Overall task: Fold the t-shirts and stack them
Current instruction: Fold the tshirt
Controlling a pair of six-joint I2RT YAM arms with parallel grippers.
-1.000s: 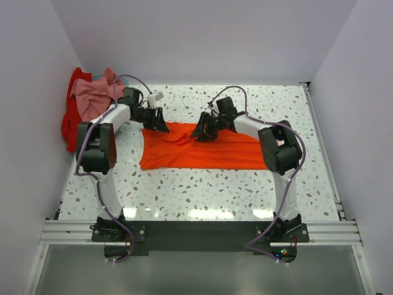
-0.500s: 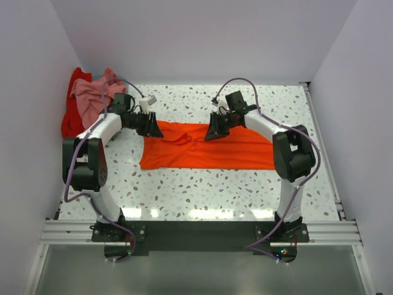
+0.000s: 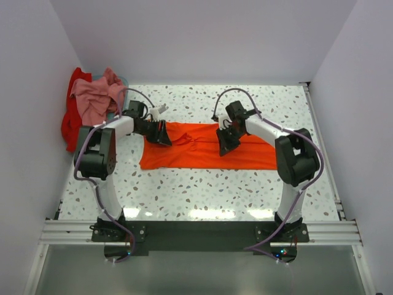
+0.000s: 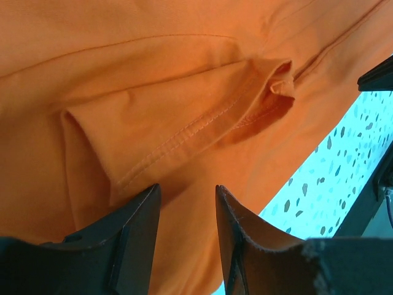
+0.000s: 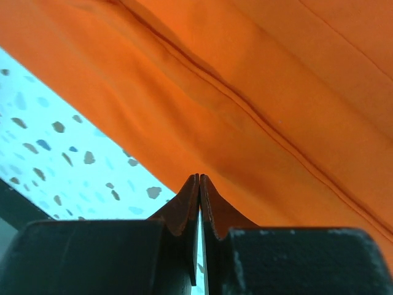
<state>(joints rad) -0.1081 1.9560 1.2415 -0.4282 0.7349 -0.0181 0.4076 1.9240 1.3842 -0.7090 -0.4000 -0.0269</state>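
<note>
The bright orange t-shirt lies spread flat across the middle of the table. My left gripper hangs low over its back left part. In the left wrist view the left gripper is open, with orange cloth and a folded sleeve hem just beyond the jaws. My right gripper sits over the shirt's middle. In the right wrist view the right gripper is shut, its tips at the shirt's edge, with no cloth seen between them. The dusty pink shirt lies crumpled on the red shirt at the back left.
The speckled table is walled by white panels on the left, back and right. The pink and red heap overhangs the table's back left corner. A metal rail runs along the near edge by the arm bases.
The left gripper moved nearer onto the orange shirt. The right gripper swung right, then came nearer onto the shirt's middle. The shirt lies much as before.
</note>
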